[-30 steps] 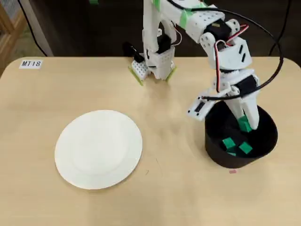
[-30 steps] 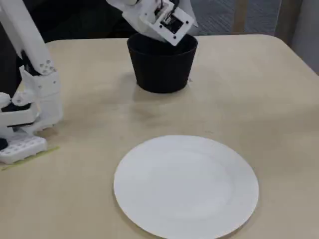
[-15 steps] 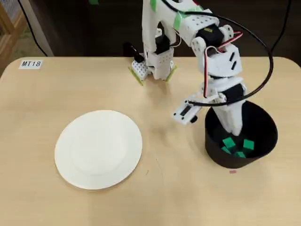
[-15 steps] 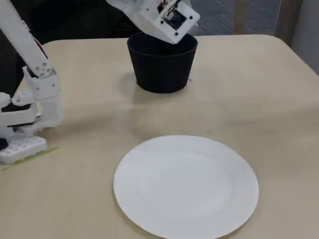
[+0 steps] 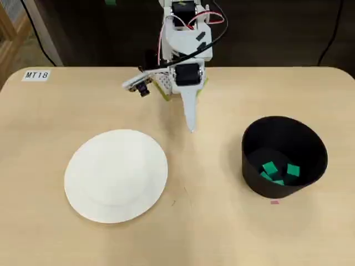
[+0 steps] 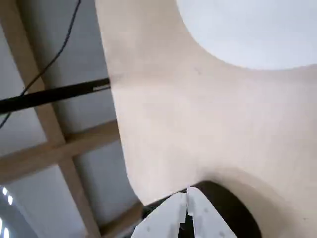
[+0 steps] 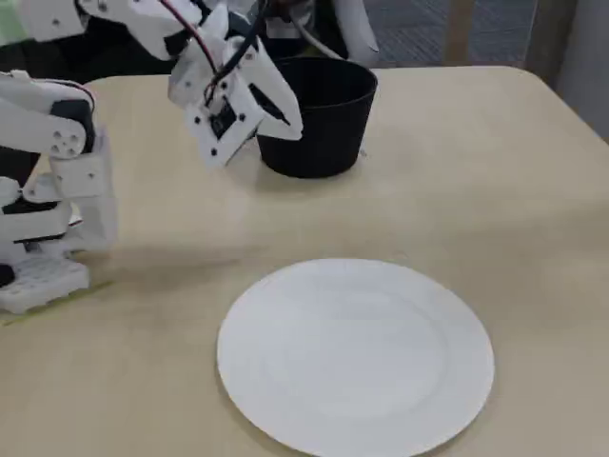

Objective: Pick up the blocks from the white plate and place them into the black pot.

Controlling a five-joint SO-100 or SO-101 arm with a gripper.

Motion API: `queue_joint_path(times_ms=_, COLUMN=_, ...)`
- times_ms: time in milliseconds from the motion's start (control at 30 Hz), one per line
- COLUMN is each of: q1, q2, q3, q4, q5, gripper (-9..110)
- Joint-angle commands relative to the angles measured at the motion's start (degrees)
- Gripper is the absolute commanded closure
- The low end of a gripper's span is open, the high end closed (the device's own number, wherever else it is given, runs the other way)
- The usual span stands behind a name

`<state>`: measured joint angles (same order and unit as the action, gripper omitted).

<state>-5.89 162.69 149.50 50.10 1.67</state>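
Observation:
The white plate (image 5: 116, 174) lies bare on the left of the table in the overhead view; it also shows in the fixed view (image 7: 357, 354) and at the top of the wrist view (image 6: 257, 29). The black pot (image 5: 284, 156) stands on the right with green blocks (image 5: 278, 170) lying at its bottom. In the fixed view the pot (image 7: 319, 116) stands at the back and its inside is hidden. My gripper (image 5: 192, 126) is shut and empty, raised over the table between plate and pot, close to the arm's base. It shows shut in the wrist view (image 6: 187, 203) and in the fixed view (image 7: 293, 124).
The arm's white base (image 7: 43, 219) stands at the table's back edge in the overhead view. A label "MT18" (image 5: 36, 75) lies at the far left corner. A small red mark (image 5: 274, 202) sits just in front of the pot.

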Motion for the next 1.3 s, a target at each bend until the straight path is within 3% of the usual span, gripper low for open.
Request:
queue_joint_path(times_ms=0, q1=1.41, q2=7.82, q3=6.15, q4=-0.88, q5=0.35, gripper=104)
queue_joint_path(times_ms=167, q1=2.02, q2=23.73, q3=17.40, q4=2.37, q5=0.97, gripper=104)
queue_joint_path(times_ms=1267, q1=2.90, q2=23.73, q3=24.43, q4=-0.26, q5=-4.04, gripper=104)
